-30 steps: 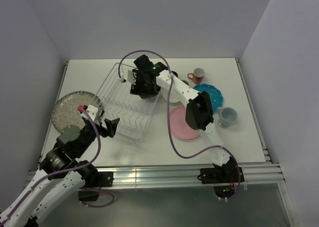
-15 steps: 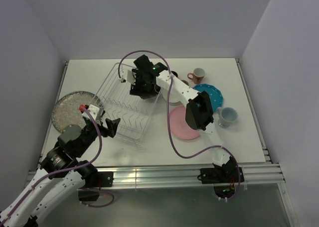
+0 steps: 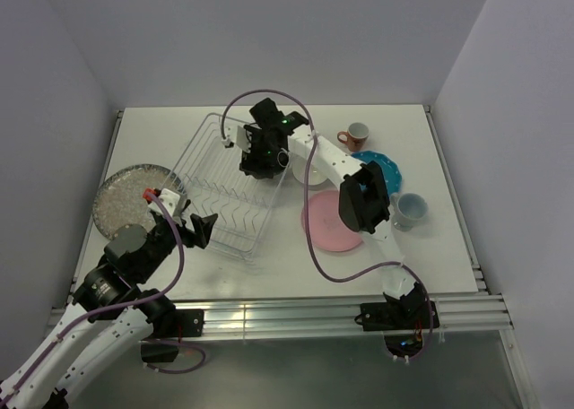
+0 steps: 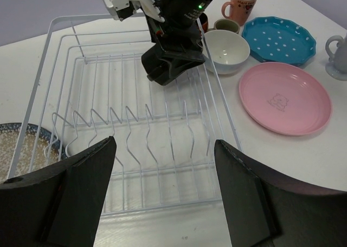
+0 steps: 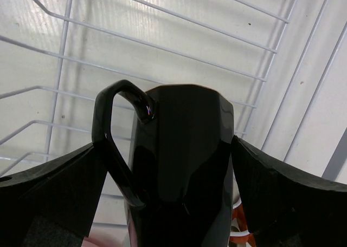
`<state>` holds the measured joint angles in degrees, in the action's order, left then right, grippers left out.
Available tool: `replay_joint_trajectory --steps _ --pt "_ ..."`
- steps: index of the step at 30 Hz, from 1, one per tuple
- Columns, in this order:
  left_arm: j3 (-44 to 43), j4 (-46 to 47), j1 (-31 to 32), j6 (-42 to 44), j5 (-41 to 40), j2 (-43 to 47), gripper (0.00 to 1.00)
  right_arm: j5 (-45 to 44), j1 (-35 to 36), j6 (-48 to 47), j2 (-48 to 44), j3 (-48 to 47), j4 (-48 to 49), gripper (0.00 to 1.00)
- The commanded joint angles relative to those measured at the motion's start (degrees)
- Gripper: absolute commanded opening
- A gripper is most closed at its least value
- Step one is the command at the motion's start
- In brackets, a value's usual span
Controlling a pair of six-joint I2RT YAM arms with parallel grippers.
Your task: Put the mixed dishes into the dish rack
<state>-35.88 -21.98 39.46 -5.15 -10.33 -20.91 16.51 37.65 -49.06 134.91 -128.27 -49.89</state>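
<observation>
A black mug [image 5: 181, 149] sits low over the far right part of the dish rack [image 4: 162, 128], likely its intended spot. The right gripper [image 3: 258, 162] flanks it with wide-set fingers [image 5: 43, 193]; whether they grip is unclear. The left gripper [image 4: 162, 198] hovers wide and empty by the rack's near edge.

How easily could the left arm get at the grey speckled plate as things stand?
Probably yes. The left pincer stands open and empty close beside the grey speckled plate, and nothing lies on the plate. The dish rack seems to overlap one edge, so the opposite rim looks freer.
</observation>
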Motion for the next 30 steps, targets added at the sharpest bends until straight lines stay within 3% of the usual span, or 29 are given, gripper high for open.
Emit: replay_joint_trajectory --steps 1,16,30 --pt "-0.07 2.11 0.09 0.84 1.01 -0.80 0.80 3.08 -1.43 0.01 -5.01 1.09 -1.44 0.97" --pt "-0.16 2.29 0.09 0.84 1.19 -1.33 0.80 4.32 -4.78 1.33 -9.49 9.61 0.31 0.92" --pt "-0.07 2.38 0.09 0.93 1.10 -1.07 0.80 3.09 -4.69 0.98 -9.05 3.73 -2.22 0.65"
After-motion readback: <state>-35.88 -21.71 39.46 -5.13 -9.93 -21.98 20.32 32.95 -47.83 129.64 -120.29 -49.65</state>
